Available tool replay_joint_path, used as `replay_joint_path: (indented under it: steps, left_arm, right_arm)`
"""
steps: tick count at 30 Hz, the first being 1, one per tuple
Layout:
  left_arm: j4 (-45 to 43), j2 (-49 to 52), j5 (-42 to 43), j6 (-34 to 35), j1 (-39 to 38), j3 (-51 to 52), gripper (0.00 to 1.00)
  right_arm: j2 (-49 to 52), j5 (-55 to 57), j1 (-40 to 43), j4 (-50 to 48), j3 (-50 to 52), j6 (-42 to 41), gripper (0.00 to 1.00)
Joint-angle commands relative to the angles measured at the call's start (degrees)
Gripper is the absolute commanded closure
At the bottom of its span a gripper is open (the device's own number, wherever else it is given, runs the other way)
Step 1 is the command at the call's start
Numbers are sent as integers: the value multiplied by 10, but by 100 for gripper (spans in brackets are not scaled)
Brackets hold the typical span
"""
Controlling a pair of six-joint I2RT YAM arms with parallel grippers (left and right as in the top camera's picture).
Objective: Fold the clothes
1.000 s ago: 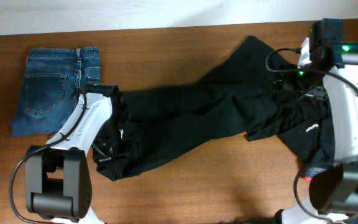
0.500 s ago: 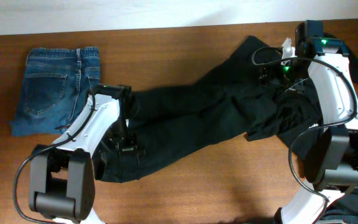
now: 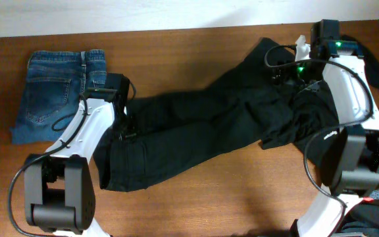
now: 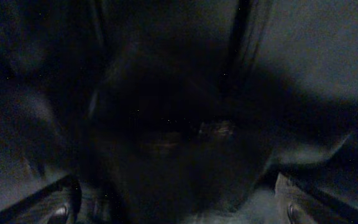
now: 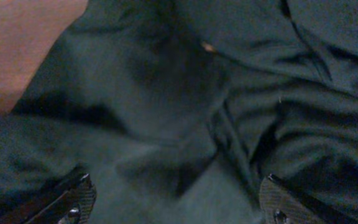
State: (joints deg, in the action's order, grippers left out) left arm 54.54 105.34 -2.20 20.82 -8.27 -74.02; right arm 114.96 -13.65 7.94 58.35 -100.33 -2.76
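A pair of black trousers (image 3: 202,128) is seen spread slantwise across a brown wooden table (image 3: 242,197). Folded blue jeans (image 3: 58,92) are laid near the trousers' leg end, on the side away from the waist, just apart from the black cloth. The left gripper (image 4: 176,211) is held over that leg end, jaws spread wide, nothing gripped; dark, blurred cloth is seen beneath. The right gripper (image 5: 176,202) is held over the trousers' bunched waist end, jaws likewise spread wide, nothing clamped.
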Motion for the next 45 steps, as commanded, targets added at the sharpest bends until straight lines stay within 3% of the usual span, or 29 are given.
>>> replay_joint_path:
  steps: [1, 9, 13, 20, 26, 37, 45]
  left_arm:
    - [-42, -14, -9, -1, 2, -3, 1]
    - [-66, -14, -9, -1, 2, -3, 1]
    - [-65, -14, -9, -1, 2, -3, 1]
    - [-66, -14, -9, -1, 2, -3, 1]
    - [-65, -14, -9, -1, 2, -3, 1]
    - [-87, -14, -9, -1, 2, -3, 1]
    - [-184, -14, -9, -1, 2, -3, 1]
  right_arm:
    - [45, -8, -5, -35, -8, 10, 11]
    - [126, -12, -7, -113, -8, 6, 11]
    - [167, 8, -8, -93, -8, 5, 20]
    - [174, 53, 13, -74, -8, -27, 19]
    - [174, 115, 66, -51, -8, -138, 16]
    - [174, 123, 195, 0, -8, -125, 15]
    - [173, 94, 187, 13, -9, -94, 13]
